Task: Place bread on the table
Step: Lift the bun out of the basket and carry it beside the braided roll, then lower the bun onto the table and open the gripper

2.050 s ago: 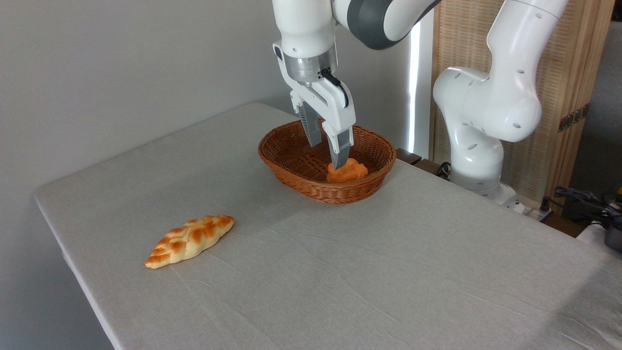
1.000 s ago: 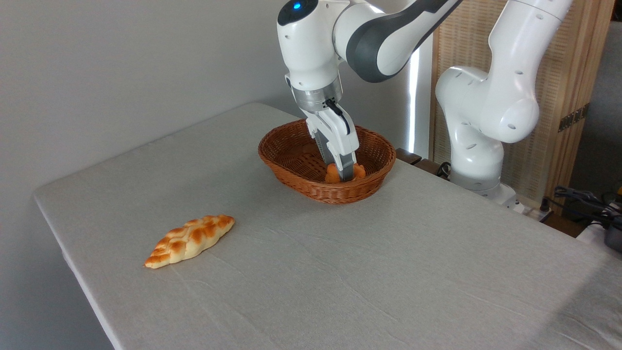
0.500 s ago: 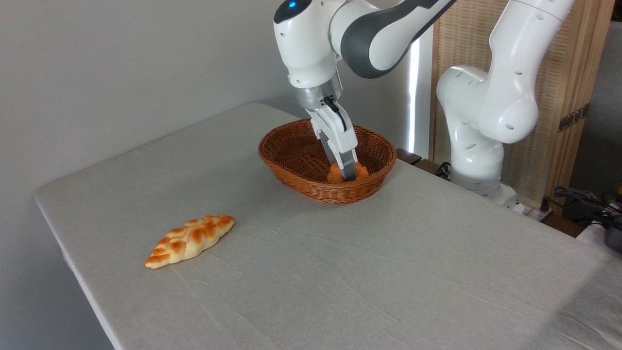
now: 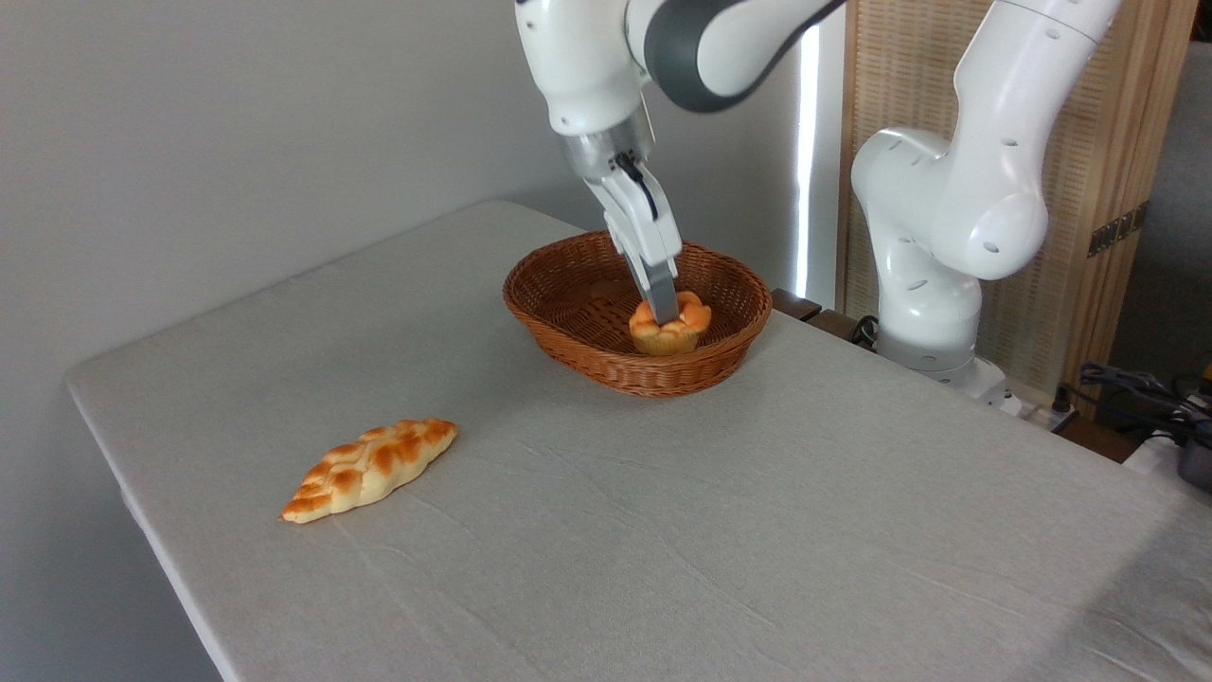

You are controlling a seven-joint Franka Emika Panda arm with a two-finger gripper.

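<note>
Lying far left on the grey cloth worktop [image 4: 757, 530]: a long braided loaf [image 4: 370, 469], well apart from everything else. Mid-frame, a brown wicker basket [image 4: 578, 336] sits near the back edge. Robot hand [image 4: 665, 313] reaches down into it w/ fingers clamped on the small orange bun [image 4: 670, 332], pinching its knotted top; bun's pale ridged base shows above the near rim. White arm base [image 4: 933, 284] stands at right.

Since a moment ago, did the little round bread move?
Yes. The bread has gone up: its pale base now shows above the basket rim, pinched in the end effector.
</note>
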